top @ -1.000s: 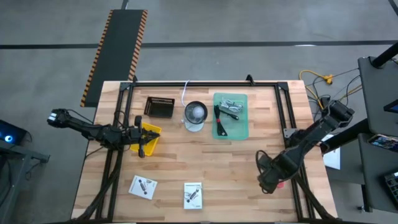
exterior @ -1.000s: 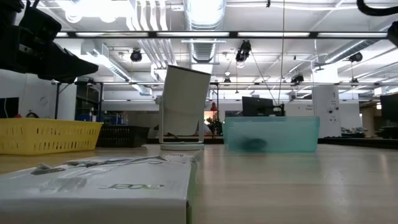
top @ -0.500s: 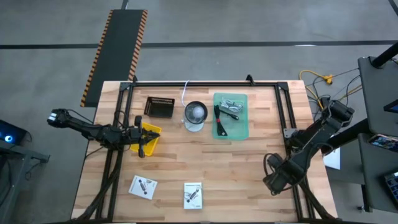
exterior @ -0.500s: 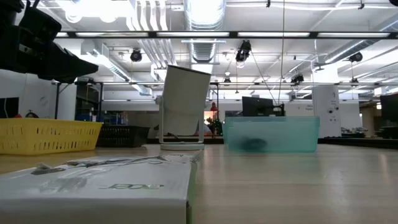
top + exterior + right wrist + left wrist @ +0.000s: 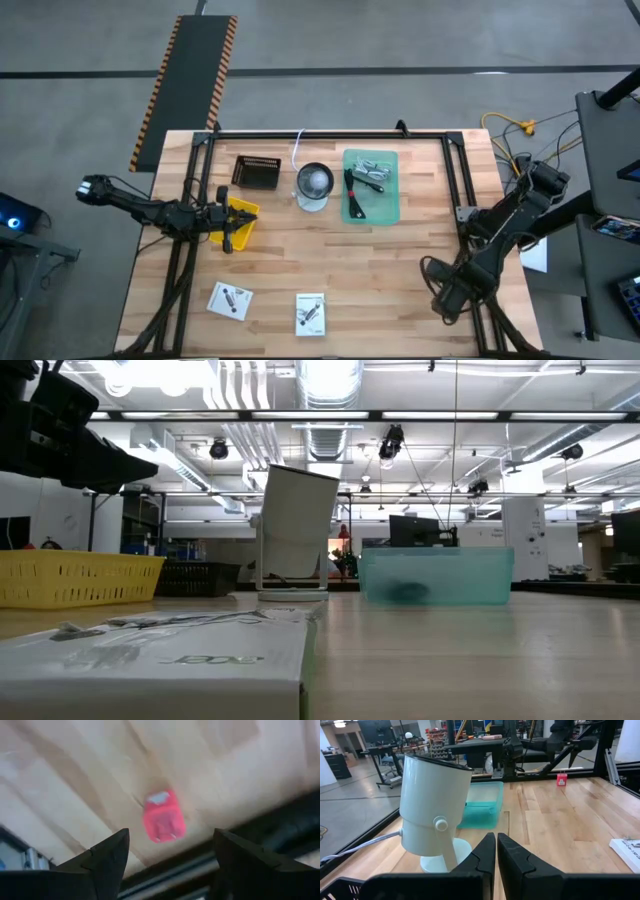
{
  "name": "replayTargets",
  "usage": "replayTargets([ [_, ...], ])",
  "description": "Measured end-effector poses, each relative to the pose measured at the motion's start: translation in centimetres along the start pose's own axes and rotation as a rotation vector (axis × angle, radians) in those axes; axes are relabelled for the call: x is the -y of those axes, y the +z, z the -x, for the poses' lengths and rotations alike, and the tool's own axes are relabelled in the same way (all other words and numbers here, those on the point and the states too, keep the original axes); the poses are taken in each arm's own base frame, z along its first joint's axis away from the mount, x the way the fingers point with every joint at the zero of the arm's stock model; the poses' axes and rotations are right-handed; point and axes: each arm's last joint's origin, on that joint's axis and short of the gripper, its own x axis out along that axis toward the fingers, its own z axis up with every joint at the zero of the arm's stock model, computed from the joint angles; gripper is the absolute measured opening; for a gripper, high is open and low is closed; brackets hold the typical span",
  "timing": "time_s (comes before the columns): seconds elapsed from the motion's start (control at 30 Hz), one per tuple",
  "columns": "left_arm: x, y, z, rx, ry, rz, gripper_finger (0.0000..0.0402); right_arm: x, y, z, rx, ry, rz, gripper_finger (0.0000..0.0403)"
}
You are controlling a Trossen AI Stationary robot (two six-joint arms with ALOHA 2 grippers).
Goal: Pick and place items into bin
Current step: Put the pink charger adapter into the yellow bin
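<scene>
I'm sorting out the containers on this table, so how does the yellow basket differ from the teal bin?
The yellow basket has openwork mesh walls, while the teal bin has smooth, see-through ones. The basket sits on the table's left side with the left gripper above it; the bin stands further right, past the white lamp, with no gripper near. The bin already holds several items; the basket's inside looks empty. Both are open-topped and rest on the wooden table.
</scene>
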Motion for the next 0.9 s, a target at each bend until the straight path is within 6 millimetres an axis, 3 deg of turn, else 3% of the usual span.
replayTargets([
  [0.27, 0.0, 0.0, 0.0, 0.000, 0.000, 0.000, 0.0002, -0.7, -1.0, -0.3, 0.128, 0.042, 0.225, 0.0266],
  [0.57, 0.0, 0.0, 0.0, 0.000, 0.000, 0.000, 0.0002, -0.4, -0.8, -2.9, 0.106, -0.076, 0.241, 0.0279],
  [0.9, 0.0, 0.0, 0.0, 0.000, 0.000, 0.000, 0.0002, -1.2, -0.9, -4.3, 0.024, -0.087, 0.310, 0.0272],
])
